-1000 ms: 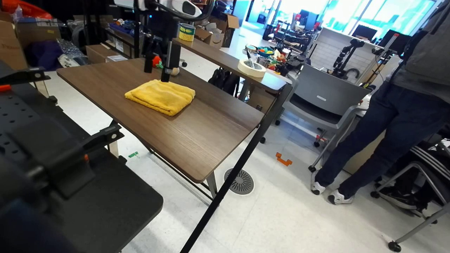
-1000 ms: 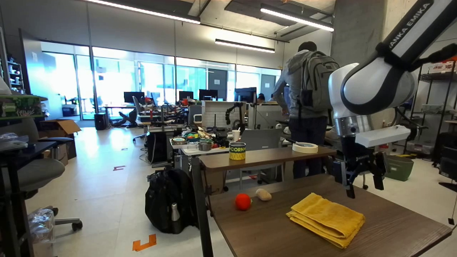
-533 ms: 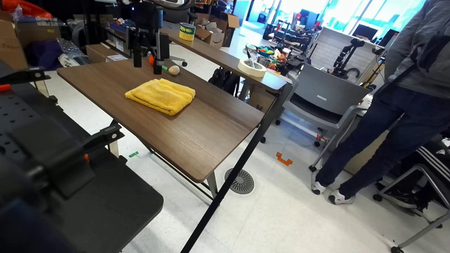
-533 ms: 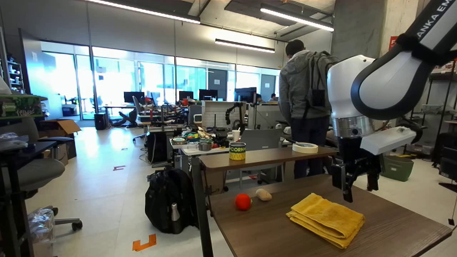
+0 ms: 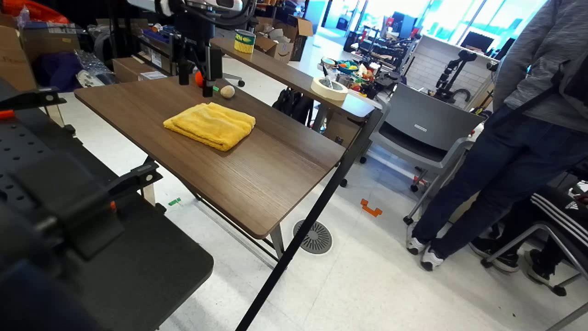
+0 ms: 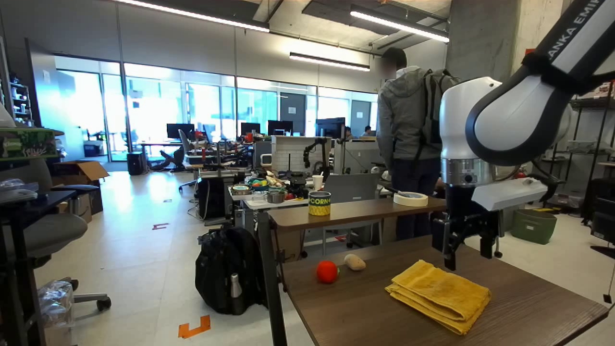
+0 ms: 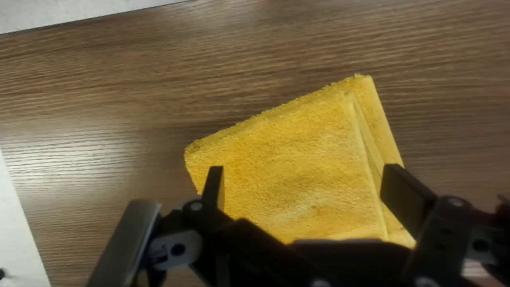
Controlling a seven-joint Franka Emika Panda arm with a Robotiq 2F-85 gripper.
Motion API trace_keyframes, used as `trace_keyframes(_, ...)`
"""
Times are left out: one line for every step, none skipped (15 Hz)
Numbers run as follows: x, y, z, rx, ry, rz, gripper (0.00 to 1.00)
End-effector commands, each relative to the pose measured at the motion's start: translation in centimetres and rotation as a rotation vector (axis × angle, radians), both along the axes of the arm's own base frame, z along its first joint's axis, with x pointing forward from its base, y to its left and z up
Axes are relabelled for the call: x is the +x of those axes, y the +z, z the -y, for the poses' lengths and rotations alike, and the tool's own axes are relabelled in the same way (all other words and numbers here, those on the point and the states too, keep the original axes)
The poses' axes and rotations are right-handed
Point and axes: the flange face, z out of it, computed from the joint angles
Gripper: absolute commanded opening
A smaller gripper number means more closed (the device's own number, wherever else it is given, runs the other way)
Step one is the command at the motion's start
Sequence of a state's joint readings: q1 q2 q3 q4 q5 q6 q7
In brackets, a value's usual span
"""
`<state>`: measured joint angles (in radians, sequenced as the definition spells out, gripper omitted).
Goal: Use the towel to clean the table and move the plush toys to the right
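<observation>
While the gripper [image 7: 304, 175] is hanging above the table [image 5: 271, 174], its jaws are standing wide apart and gripping nothing. The yellow towel [image 6: 442, 295] is lying folded near the middle of the tabletop, showing between the jaws in the wrist view. Picking it up is seemingly the step in hand, with the wiping still ahead; the next move is probably calling for centring over the towel, lowering, and closing on enough layers to hold it. A raised shelf [image 6: 358, 211] is running along one long edge of the table, carrying a can [image 6: 319, 203] and tape [image 6: 411, 199]. By the tabletop corner below the can, a red toy [image 6: 327, 272] and a pale toy [image 6: 355, 262] are sitting near each other, likely waiting for their turn. The brown wood-grain top is catching glare toward its opposite end. A black bag [image 6: 230, 271] is resting on the floor [image 6: 144, 269], and a person [image 6: 406, 120] is standing beyond the shelf, back turned, before glass walls [image 6: 206, 110].
</observation>
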<state>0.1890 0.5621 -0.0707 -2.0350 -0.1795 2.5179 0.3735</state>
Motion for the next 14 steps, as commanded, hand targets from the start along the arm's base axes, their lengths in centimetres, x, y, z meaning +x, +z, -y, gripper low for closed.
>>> trace_keyframes(2.3,-3.1,1.1,0.098,-0.059,0.003,1.00)
trace_keyframes(2.7,-4.0,1.6,0.129,-0.081,-0.015,1.00)
trace_keyframes(3.2,-5.0,2.4,0.145,-0.107,-0.028,1.00)
trace_keyframes(3.5,-5.9,3.0,0.159,-0.129,-0.037,1.00)
trace_keyframes(4.0,-6.9,3.7,0.168,-0.150,-0.046,1.00)
trace_keyframes(4.3,-7.5,4.7,0.178,-0.167,-0.057,1.00)
trace_keyframes(4.3,-7.7,4.9,0.204,-0.164,-0.074,1.00)
trace_keyframes(3.3,-7.3,4.6,0.150,-0.158,-0.050,1.00)
trace_keyframes(3.5,-7.9,5.1,0.162,-0.162,-0.055,1.00)
trace_keyframes(3.7,-8.2,5.4,0.170,-0.166,-0.059,1.00)
trace_keyframes(3.8,-8.3,5.4,0.174,-0.168,-0.062,1.00)
trace_keyframes(3.8,-8.1,5.2,0.165,-0.169,-0.048,1.00)
trace_keyframes(4.0,-8.2,5.0,0.155,-0.172,-0.032,1.00)
trace_keyframes(4.2,-8.3,4.8,0.142,-0.170,-0.038,1.00)
